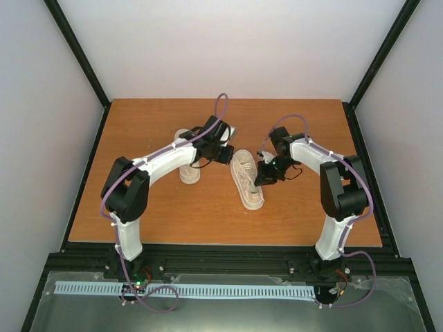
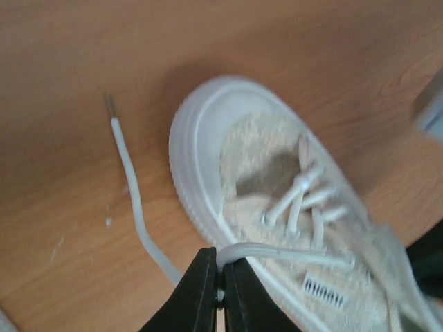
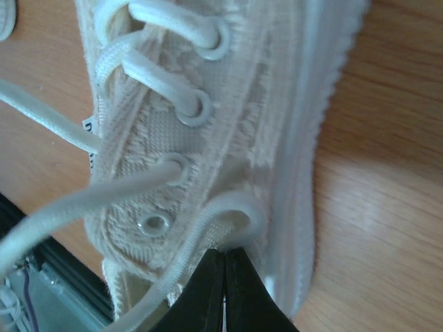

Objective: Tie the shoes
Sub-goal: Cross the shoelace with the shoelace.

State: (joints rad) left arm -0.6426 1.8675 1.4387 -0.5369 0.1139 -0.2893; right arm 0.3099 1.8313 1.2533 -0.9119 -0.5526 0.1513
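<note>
**Laces in hand:** Two robot arms work on one cream sneaker [image 1: 247, 180] at the middle of the wooden table [image 1: 173, 221]. Its partner [image 1: 188, 169] lies just to the left, half hidden under the left arm. The left gripper [image 2: 220, 266] is pinched tight on a white lace [image 2: 135, 200] just beside the sole near the toe. The free end trails across the wood to its aglet [image 2: 109, 102]. The right gripper [image 3: 223, 261] is likewise closed to a sliver, nipping a second strand [image 3: 208, 228] where it curls out against the shoe's side below the eyelets [image 3: 187, 107]. With each arm holding a strand from its own side, this looks like the set-up for a first cross or knot, with the sneaker lying flat between them as the anchor. No bow is formed yet, so the tying appears to be at its start.
</note>
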